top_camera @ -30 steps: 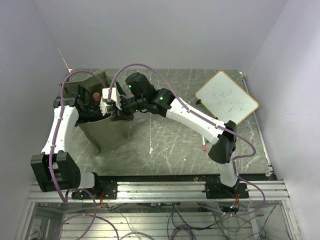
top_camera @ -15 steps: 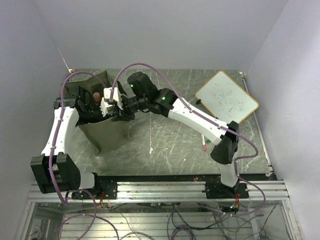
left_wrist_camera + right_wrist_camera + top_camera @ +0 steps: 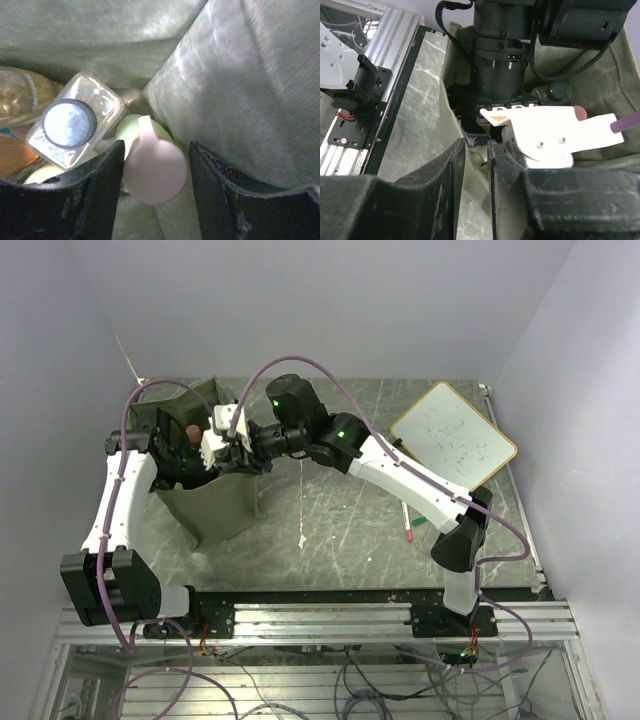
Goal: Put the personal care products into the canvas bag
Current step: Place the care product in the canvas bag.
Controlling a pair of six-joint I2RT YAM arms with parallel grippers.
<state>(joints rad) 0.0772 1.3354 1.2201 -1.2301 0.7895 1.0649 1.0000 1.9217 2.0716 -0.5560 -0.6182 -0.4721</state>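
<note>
The olive canvas bag (image 3: pixel 215 515) stands upright at the left. My left gripper (image 3: pixel 156 146) is down inside it, open, with its jaws either side of a pale green bottle with a white cap (image 3: pixel 154 172); the left finger touches the cap and the right one stands clear of it. Beside it lie a clear bottle with a dark-rimmed cap (image 3: pixel 68 122), an amber bottle (image 3: pixel 15 95) and an orange one (image 3: pixel 12 155). My right gripper (image 3: pixel 476 150) is partly open at the bag's near rim (image 3: pixel 451 90), and it shows at the bag's mouth in the top view (image 3: pixel 243 458).
A white wood-framed whiteboard (image 3: pixel 453 435) lies at the back right. A red marker pen (image 3: pixel 408 528) and a green one (image 3: pixel 420 519) lie near the right arm. The left arm's wrist (image 3: pixel 500 65) fills the bag's mouth. A metal rail (image 3: pixel 320 620) runs along the near edge.
The right arm's elbow and forearm have swung up and to the right while its gripper has stayed at the bag's rim. The left arm has barely moved.
</note>
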